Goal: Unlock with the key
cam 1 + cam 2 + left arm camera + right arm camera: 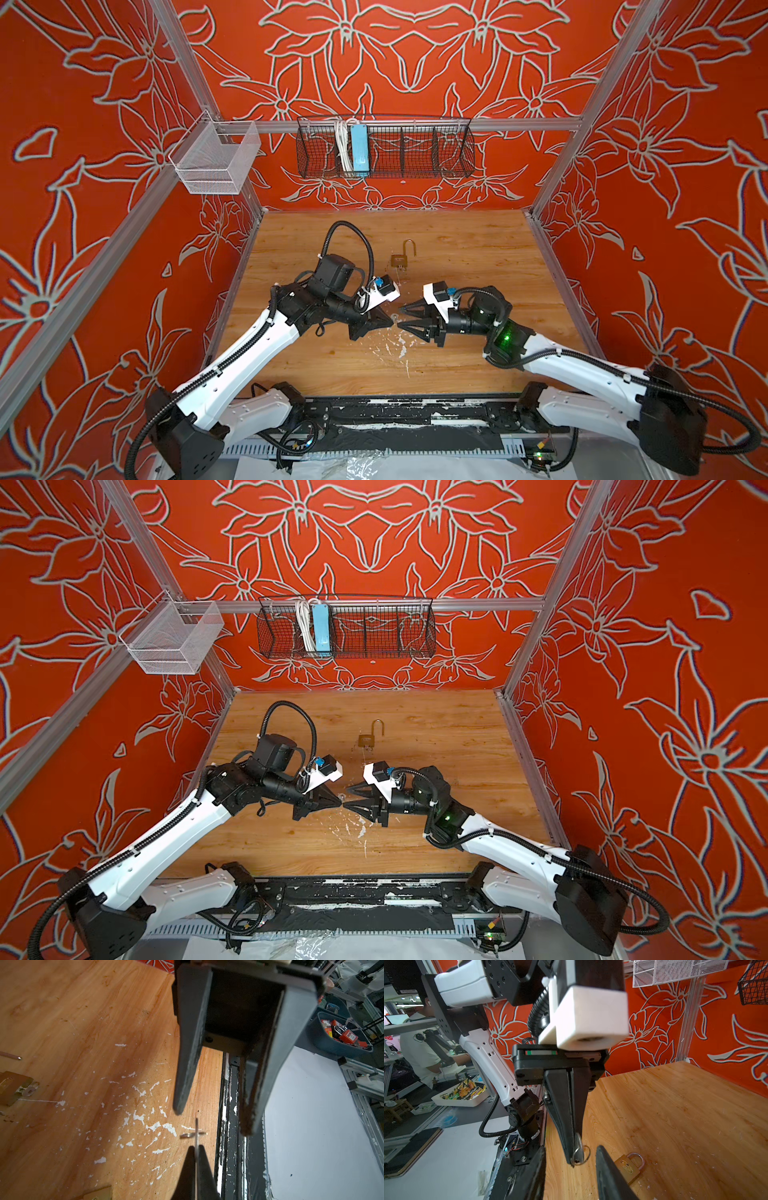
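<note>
Top views, left gripper (390,321) (339,802): clamped shut on the key (394,320), tip aimed at the opposing arm, above the wooden table (457,353).
Top views, right gripper (400,319) (346,798): jaws parted to a moderate gap, holding nothing, fingertips level with the key and flanking it without visible contact.
Top views, padlock (398,261) (365,741): flat on the table, well behind both grippers toward the back wall, shackle (410,248) standing open, apart from either arm.
Left wrist view, left gripper (196,1148): closed, with the key blade (196,1133) seen edge-on, pinched between the two tips and projecting forward.
Left wrist view, key ring (188,1135): threaded through the key just past the fingertips.
Left wrist view, right gripper fingers (187,1064): spread apart, one to each side of the key tip.
Left wrist view, padlock (10,1084): off at the frame edge, well apart from the held key, with a second key head (29,1089) protruding from the end of the body.
Right wrist view, key (578,1146): gripped at the tip of the shut left gripper (572,1159), ring hanging from it, positioned in the gap between the right gripper's own two fingers (608,1167).
Right wrist view, padlock (627,1167): on the table beyond one right finger and partly hidden by it, shackle state not discernible here.
</note>
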### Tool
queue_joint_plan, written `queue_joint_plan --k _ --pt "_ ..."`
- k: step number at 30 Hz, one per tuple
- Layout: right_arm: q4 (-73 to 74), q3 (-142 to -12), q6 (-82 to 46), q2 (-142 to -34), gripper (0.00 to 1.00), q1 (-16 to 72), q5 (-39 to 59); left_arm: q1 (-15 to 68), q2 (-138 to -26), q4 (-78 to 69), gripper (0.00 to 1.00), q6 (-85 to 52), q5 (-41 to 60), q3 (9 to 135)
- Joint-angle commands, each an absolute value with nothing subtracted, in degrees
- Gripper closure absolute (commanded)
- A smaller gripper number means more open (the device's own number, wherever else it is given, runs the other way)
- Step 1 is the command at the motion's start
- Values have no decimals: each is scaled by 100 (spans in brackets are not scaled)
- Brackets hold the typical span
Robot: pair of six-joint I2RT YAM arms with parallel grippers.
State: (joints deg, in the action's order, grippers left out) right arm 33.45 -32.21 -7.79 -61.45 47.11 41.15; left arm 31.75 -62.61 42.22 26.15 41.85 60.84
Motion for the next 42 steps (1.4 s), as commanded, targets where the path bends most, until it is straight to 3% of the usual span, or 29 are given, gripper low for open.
queue_joint_plan --k 1,15,20,23,35,42 --pt "3259 -3516 -553 -6230 58 4730 4351 3139 -6207 4115 100 2738 4364 6116" --pt "3135 -3758 -564 -6669 61 4730 4463 3138 -6273 4324 100 2865 4395 6222" --pt "3016 -3788 -519 -6663 78 4729 4380 3138 -6308 4342 100 2874 4399 6214" --pt "2931 -3802 -477 -6589 83 4731 4260 3138 -6311 4351 100 2877 4395 6214" --pt "2534 -3867 -317 -6390 100 4716 4093 3139 -6438 4611 100 3022 4395 6236" --pt "2402 -3872 -299 -6381 100 4694 4148 3133 -6467 4780 100 3136 4316 6302"
